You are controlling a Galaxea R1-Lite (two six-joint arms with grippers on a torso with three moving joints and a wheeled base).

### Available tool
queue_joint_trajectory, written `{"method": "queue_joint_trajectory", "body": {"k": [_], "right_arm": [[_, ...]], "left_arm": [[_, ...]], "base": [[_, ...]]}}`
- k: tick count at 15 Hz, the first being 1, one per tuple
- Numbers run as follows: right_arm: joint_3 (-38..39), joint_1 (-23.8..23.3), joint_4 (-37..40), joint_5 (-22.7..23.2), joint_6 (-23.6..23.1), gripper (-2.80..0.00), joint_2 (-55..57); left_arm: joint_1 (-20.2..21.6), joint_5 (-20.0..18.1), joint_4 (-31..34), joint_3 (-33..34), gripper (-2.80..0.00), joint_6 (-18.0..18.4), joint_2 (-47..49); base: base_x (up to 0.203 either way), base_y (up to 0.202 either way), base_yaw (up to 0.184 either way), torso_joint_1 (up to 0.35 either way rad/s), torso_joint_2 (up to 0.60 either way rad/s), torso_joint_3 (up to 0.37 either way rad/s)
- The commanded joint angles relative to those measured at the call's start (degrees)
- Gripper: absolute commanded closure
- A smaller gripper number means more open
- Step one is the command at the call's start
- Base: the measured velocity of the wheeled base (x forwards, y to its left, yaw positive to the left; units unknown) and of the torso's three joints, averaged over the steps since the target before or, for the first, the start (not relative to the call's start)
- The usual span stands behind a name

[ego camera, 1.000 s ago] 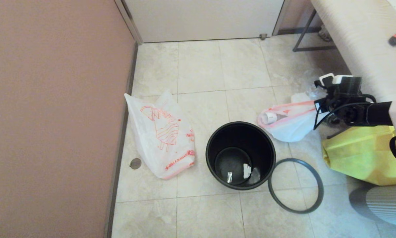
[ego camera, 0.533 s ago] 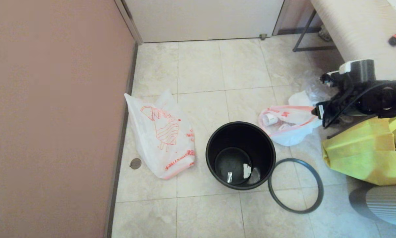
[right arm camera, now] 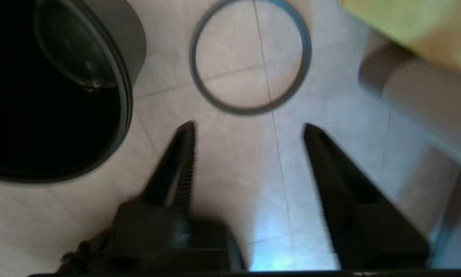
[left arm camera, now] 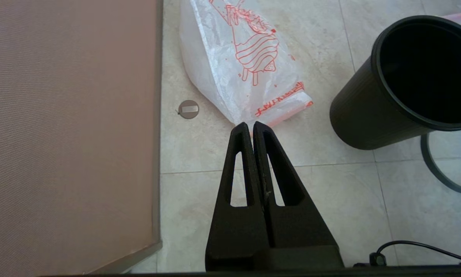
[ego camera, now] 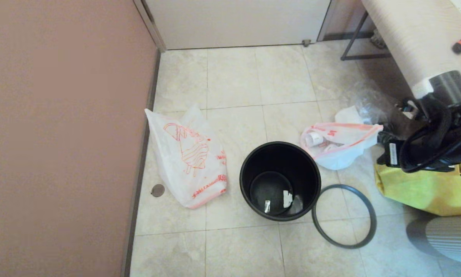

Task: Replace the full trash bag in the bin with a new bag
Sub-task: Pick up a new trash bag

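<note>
The small white plastic bag with pink-red edges [ego camera: 340,144] is seen dropped on the tiles beside the round black plastic bin [ego camera: 280,180], emptied for relining. The right gripper [right arm camera: 249,130] is spread wide, holding nothing; the left gripper [left arm camera: 252,127] is pressed closed, empty, near the large white bag printed in orange-red [left arm camera: 245,65].

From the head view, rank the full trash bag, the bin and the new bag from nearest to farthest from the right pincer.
Measured from the right pincer, at the right edge of the head view above the yellow tote:
1. Full trash bag, on the floor just left of the arm.
2. Bin, mid-floor, left of that bag.
3. New bag, farthest, over by the left wall.
</note>
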Motion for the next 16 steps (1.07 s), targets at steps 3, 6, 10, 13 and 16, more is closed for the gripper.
{"method": "queue_joint_trajectory", "body": {"k": [3, 6, 10, 13, 16], "right_arm": [[7.2, 2.0, 1.3, -0.5, 2.0, 0.00, -14.7], [11.0, 3.4, 3.9, -4.1, 1.8, 0.00, -28.2], [13.2, 1.2, 9.8, -6.2, -2.1, 0.00, -51.0], [17.9, -6.3, 12.7, -6.6, -3.1, 0.00, -64.7], [19.6, -11.3, 16.9, -5.9, -6.4, 0.00, -75.7]], "left_arm": [[0.0, 0.0, 0.0, 0.1, 0.00, -0.1, 0.0], [0.0, 0.0, 0.0, 0.0, 0.00, 0.0, 0.0], [0.0, 0.0, 0.0, 0.0, 0.00, 0.0, 0.0], [0.0, 0.0, 0.0, 0.0, 0.00, 0.0, 0.0], [0.0, 0.0, 0.0, 0.0, 0.00, 0.0, 0.0]], "base": [[0.000, 0.000, 0.000, 0.000, 0.00, 0.000], [0.000, 0.000, 0.000, 0.000, 0.00, 0.000], [0.000, 0.000, 0.000, 0.000, 0.00, 0.000], [0.000, 0.000, 0.000, 0.000, 0.00, 0.000], [0.000, 0.000, 0.000, 0.000, 0.00, 0.000]]}}
